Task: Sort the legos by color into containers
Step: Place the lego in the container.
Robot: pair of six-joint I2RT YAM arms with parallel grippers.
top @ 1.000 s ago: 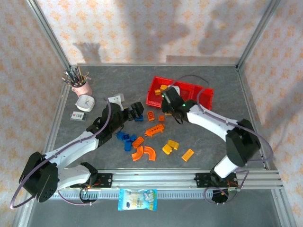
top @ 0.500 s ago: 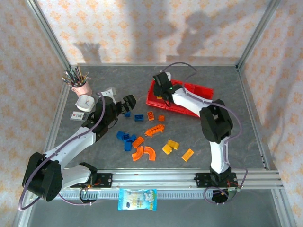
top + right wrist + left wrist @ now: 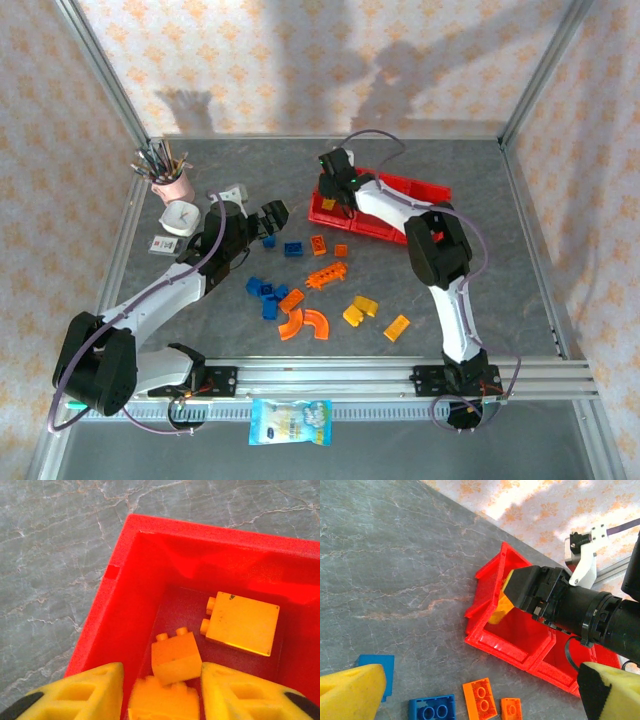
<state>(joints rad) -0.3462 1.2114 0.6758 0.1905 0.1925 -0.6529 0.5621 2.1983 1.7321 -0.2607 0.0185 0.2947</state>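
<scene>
Three compartments divide the red tray (image 3: 425, 195), which lies toward the far side of the table (image 3: 500, 290). Its long axis slants from far left to nearer right in the top view. The right pincer (image 3: 161, 670) hangs over the leftmost compartment. There a flat yellow brick (image 3: 242, 622) rests with its studs pointing left, and a smaller yellow brick (image 3: 175, 655) sits beside it. A third yellow brick (image 3: 162, 702) shows between the fingers; whether they clamp it cannot be told.

The left pincer (image 3: 272, 216) hovers spread wide and empty high over the table near a small blue brick (image 3: 432, 711), to the left of the tray. Nearer the arms lie a toothed orange bar (image 3: 328, 273), its long axis rising to the right, a blue cluster (image 3: 265, 290), two orange arcs (image 3: 318, 322) and three loose yellow pieces (image 3: 360, 308).

A pink pen cup (image 3: 175, 187) and a white timer (image 3: 181, 217) stand at far left, well apart from the tray. A snack bag (image 3: 290, 420) rests on the near rail.

The table is grey and marbled, framed by aluminium posts. The walls behind are pale with an orange flower pattern.
</scene>
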